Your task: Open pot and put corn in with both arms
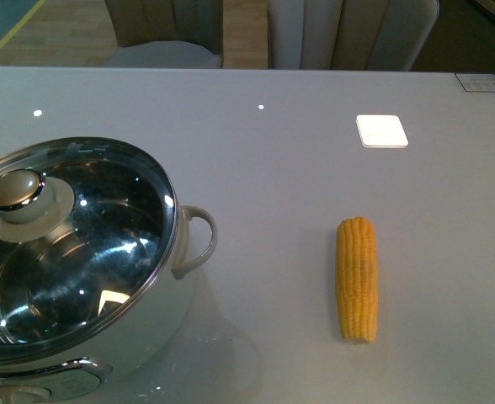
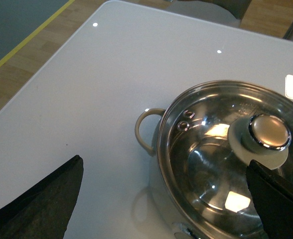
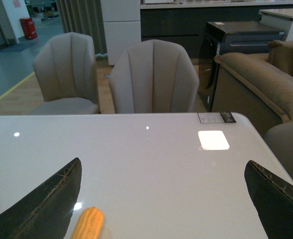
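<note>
Glass lid, probably heavy and slick, sits on the pot at the table's left; its knob looks the handhold. Corn, light and stiff, lies well to the right. Left fingers and right fingers stand spread, empty.

Pot is cropped in the front view: its left and near sides run out of frame, and the near-side fitting is only partly seen, can't tell what it is. Left gripper shows just two finger ends, the rest is off frame. One finger covers the lid edge just past the knob, and the pot beyond that finger is cut off. Right gripper also shows ends only. Corn sits close beside one right finger; only its end shows. Label is well ahead of the right gripper, print too small to read. Chairs are cropped in the front view.
</note>
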